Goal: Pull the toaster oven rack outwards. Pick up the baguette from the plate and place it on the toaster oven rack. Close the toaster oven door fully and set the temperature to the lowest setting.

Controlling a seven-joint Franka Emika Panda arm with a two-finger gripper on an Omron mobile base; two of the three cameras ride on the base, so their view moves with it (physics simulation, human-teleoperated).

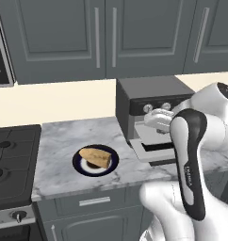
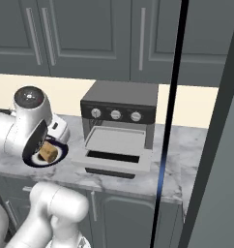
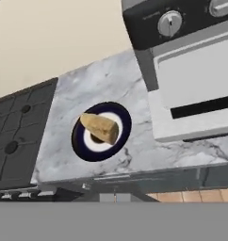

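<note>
Up top, grey cabinets [image 1: 64,37] hang over a cream wall; below runs the marble counter [image 1: 59,141], with a black stove [image 1: 12,155] at its left end. Right of the bare marble stands the oven [image 2: 120,114], three silver knobs on its black strip, its door [image 2: 111,162] folded down flat over the counter edge and the rack [image 2: 115,140] showing pale in the cavity mouth. The white arm [image 1: 191,155] rises in front of the oven. Between stove and oven sits the plate [image 1: 83,164], and the baguette [image 1: 95,157] lies across it, cut end toward the oven. The gripper's jaws are closed on nothing, held above the counter, looking down at the plate
</note>
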